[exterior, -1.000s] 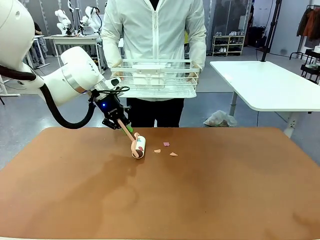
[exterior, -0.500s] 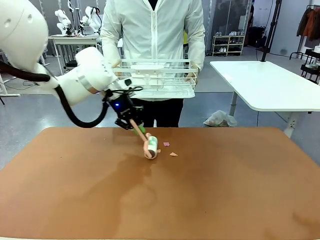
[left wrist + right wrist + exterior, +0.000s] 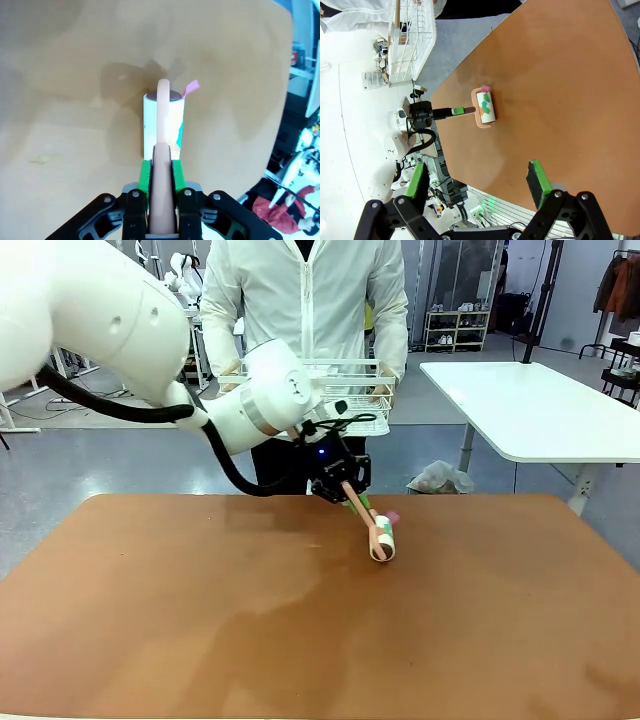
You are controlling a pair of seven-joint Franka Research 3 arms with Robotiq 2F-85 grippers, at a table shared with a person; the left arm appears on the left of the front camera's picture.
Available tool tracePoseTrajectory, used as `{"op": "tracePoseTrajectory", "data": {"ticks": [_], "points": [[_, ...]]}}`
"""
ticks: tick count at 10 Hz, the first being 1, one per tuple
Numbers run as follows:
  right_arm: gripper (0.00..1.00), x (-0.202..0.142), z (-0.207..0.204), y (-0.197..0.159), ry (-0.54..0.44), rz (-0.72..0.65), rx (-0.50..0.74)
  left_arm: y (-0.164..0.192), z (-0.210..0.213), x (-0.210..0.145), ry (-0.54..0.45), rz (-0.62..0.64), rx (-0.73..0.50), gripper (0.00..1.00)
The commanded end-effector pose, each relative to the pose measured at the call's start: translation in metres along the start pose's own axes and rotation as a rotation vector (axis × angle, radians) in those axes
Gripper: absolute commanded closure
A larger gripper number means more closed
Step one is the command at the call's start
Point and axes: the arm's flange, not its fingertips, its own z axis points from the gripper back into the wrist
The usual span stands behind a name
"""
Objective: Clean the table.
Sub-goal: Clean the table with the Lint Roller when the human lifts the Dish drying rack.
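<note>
Terracotta table (image 3: 480, 620), left tool (image 3: 352, 498) gripping lint roller (image 3: 382, 539)

The table (image 3: 480, 620) under the left gripper (image 3: 161, 172) has a smooth, matt terracotta top. The gripper is black plastic with rubbery green pads (image 3: 145, 175). Between them, the lint roller (image 3: 381, 540) has a smooth pinkish plastic handle and a white paper drum. Beyond the gripper is a rack (image 3: 372, 410) of white-coated wire.

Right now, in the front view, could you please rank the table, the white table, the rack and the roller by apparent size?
Largest to smallest, as they look:
1. table
2. white table, cut off at the picture's edge
3. rack, partly hidden and farther off, so its true size is unsure
4. roller
</note>
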Motion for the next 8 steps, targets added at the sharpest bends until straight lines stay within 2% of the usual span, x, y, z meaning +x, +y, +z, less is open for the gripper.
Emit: {"op": "tracePoseTrajectory", "data": {"ticks": [1,3,4,6,8], "points": [[0.00,-0.003,-0.001,0.002,-0.015,0.001,-0.002,0.002,-0.019,0.003,0.057,0.005,0.064,0.79],[0.00,-0.003,-0.001,0.002,-0.015,0.001,-0.002,-0.007,-0.016,-0.001,0.052,0.006,0.077,0.79],[0.00,-0.003,-0.001,0.002,-0.015,0.001,-0.002,-0.021,0.004,-0.006,0.030,-0.004,0.065,0.79],[0.00,-0.003,-0.001,0.002,-0.015,0.001,-0.002,-0.054,0.085,-0.025,-0.060,-0.075,0.069,0.79],[0.00,-0.003,-0.001,0.002,-0.015,0.001,-0.002,-0.056,0.171,-0.053,-0.008,-0.093,0.085,0.79]]}}
